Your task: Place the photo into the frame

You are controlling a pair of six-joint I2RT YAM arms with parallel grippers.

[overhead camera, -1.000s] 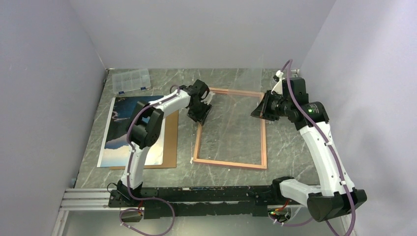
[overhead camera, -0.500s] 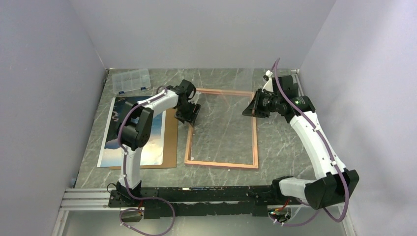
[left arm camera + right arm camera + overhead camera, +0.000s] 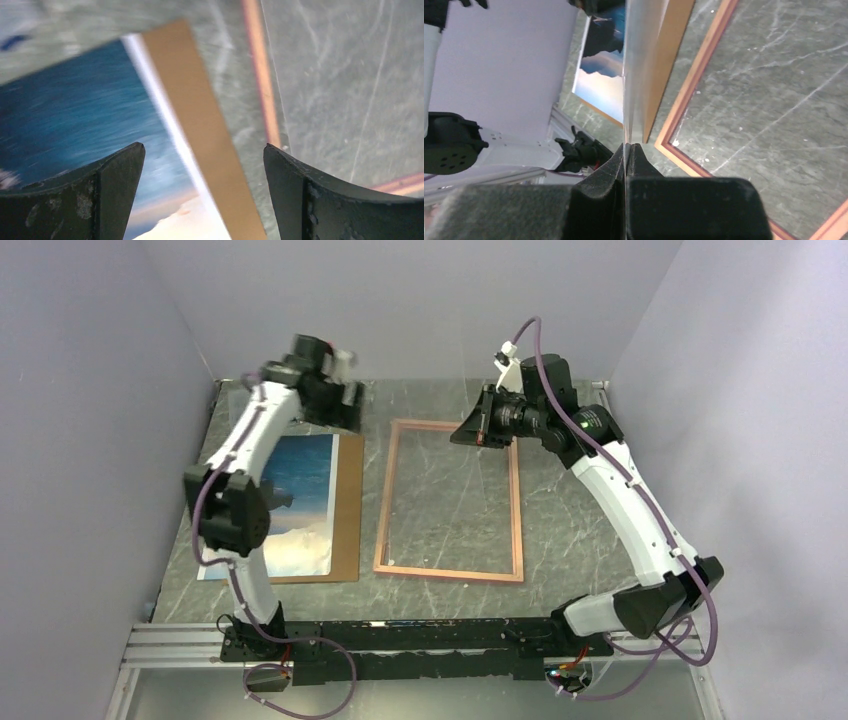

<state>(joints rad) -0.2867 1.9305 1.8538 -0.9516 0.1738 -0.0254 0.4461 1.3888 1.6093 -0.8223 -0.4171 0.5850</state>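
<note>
The photo [image 3: 290, 505] lies face up on the brown backing board [image 3: 348, 510] at the left. The frame [image 3: 382, 502] lies flat on the table to their right, tan side up. My left gripper [image 3: 345, 405] is open and empty, raised above the far right corner of the photo [image 3: 65, 100] and the board [image 3: 200, 110]; the frame edge [image 3: 260, 75] shows beyond. My right gripper [image 3: 478, 430] hovers over the frame's far right corner, shut on a thin clear pane [image 3: 639, 65] seen edge-on. The right wrist view also shows the frame [image 3: 694, 80] and the photo [image 3: 601, 75].
Grey walls close in the marble table [image 3: 580, 530] on the left, back and right. The arm bases and a black rail [image 3: 420, 635] run along the near edge.
The frame slid left, then stopped. My left gripper left the frame's left edge and rose to the back left. My right gripper moved left and up with the clear pane.
</note>
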